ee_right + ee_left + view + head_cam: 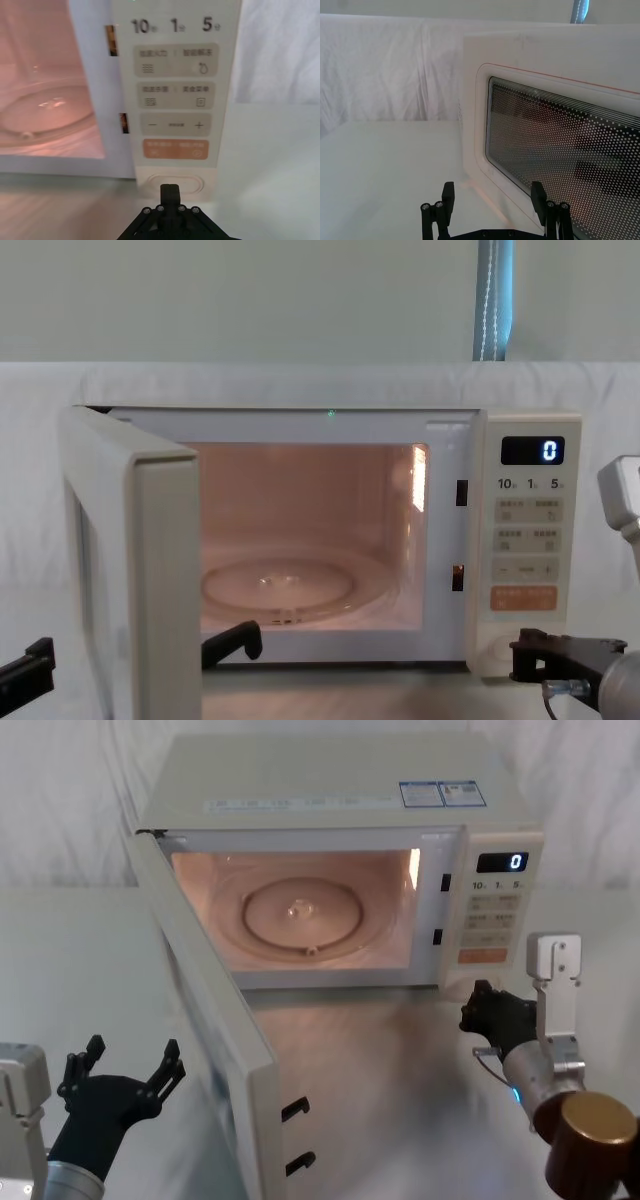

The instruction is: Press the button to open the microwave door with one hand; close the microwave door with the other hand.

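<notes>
Right pincer (pixel 170 192), fingers together and holding nothing, lower centre of the right wrist view, tip just before the button (pixel 171 184). Above: orange key (pixel 175 149), then "10", "1", "5". Display (pixel 502 862) reads "0". Left pincer (pixel 122 1072), spread wide and empty, lower left of the head view, beside the open door (pixel 215 1020). Microwave (pixel 320 790) on the worktop (pixel 60 960).

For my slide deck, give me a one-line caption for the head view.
Microwave door swung open, cavity lit; right gripper near the button, open left gripper waiting outside the door.
</notes>
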